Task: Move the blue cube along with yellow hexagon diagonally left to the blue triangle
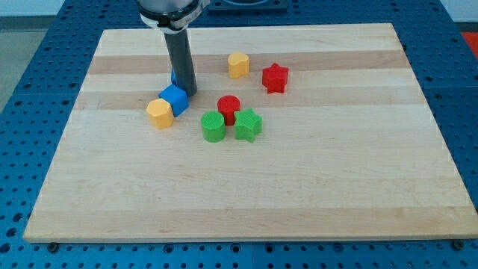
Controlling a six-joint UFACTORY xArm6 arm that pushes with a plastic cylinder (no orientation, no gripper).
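My dark straight rod (179,60) is hanging down from the view's top, near vertical, its mount cut off by the frame edge. No claw on this rig, just the rod, so nothing to be apart, together or clamped. My tip (189,94) is sitting on the light wooden board (246,187), touching or just beside the upper right side of the blue plastic cube (175,99).

The blue cube is pressing against the yellow plastic hexagon block (160,113), which is lying at its lower left; the two are touching. A sliver of another blue piece (174,77) is showing just behind the rod's left edge; most of it is hidden, so I cannot tell its shape.

Other blocks, all apart from my tip:
- a second yellow block (238,65), shape unclear, sitting toward the view's top, right of the rod
- red star-shaped block (275,78), just right of that one
- red cylinder (228,109), mid-board
- green cylinder (213,126) and green star-like block (248,125), just below the red cylinder, close together

The board is resting on a blue perforated table (30,67).
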